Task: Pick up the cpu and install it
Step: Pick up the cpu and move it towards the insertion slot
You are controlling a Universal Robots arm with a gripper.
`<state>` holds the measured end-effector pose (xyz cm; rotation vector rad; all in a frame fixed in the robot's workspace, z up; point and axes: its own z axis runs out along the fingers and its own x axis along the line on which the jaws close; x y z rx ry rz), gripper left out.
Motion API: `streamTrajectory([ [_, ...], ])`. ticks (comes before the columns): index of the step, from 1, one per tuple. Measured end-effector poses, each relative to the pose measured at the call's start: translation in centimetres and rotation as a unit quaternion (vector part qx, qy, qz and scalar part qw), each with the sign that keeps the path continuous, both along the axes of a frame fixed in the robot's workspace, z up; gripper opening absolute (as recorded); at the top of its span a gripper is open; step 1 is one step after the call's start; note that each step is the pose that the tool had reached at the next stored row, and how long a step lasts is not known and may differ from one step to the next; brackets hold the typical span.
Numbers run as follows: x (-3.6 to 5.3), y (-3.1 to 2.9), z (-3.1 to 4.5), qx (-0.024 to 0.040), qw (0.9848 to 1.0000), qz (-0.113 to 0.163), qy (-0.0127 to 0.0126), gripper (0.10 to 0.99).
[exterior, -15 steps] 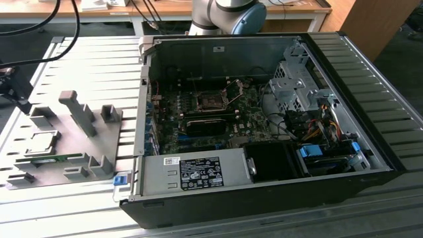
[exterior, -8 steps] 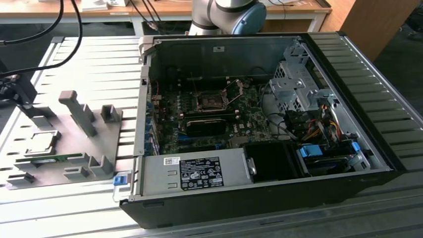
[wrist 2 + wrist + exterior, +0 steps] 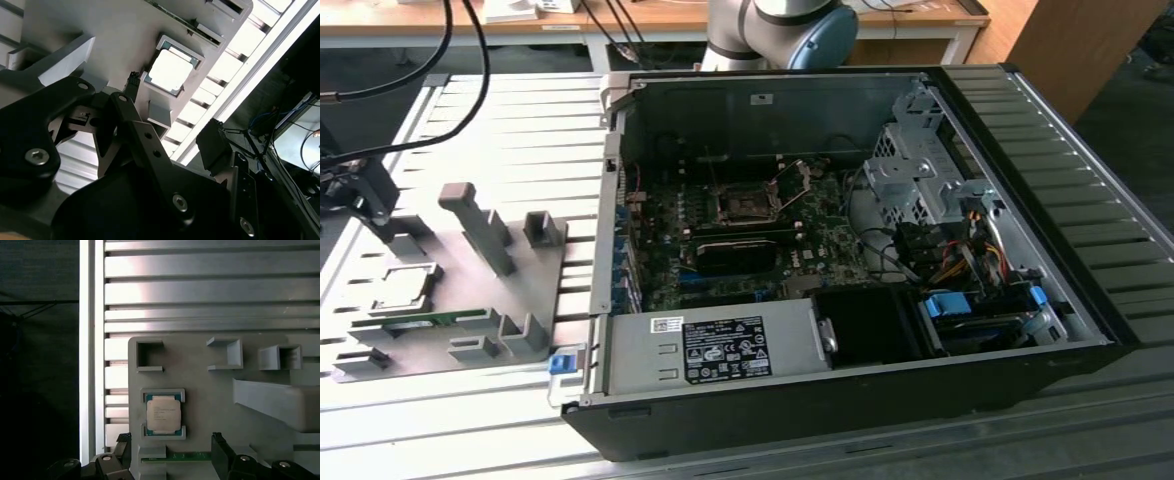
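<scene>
Grey fixture plate (image 3: 467, 300) lies on the slatted table (image 3: 494, 130) at the exterior view's left, beside the open computer case (image 3: 854, 250). The cpu (image 3: 403, 290) sits in a pocket on it, with my gripper (image 3: 374, 210) hovering near. In the second wrist view the cpu lies untouched beyond my black linkages. In the first wrist view my 2 fingers (image 3: 220, 447) stand apart, empty, flanking the cpu's pocket, with a green memory stick (image 3: 190, 456) alongside.

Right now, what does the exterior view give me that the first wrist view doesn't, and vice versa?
Exterior view: the open computer case, with its motherboard and socket.
First wrist view: the tool with its fingers spread apart, holding nothing.
Both: the cpu sitting in its nest on the grey fixture plate, on the slatted table.
</scene>
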<state>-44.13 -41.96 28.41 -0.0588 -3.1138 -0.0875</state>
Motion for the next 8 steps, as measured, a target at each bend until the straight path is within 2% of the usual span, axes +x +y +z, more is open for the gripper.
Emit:
streamTrajectory([
  [8,0.00,0.00,-0.52,0.0000,1.0000,0.000,0.0000,0.733],
])
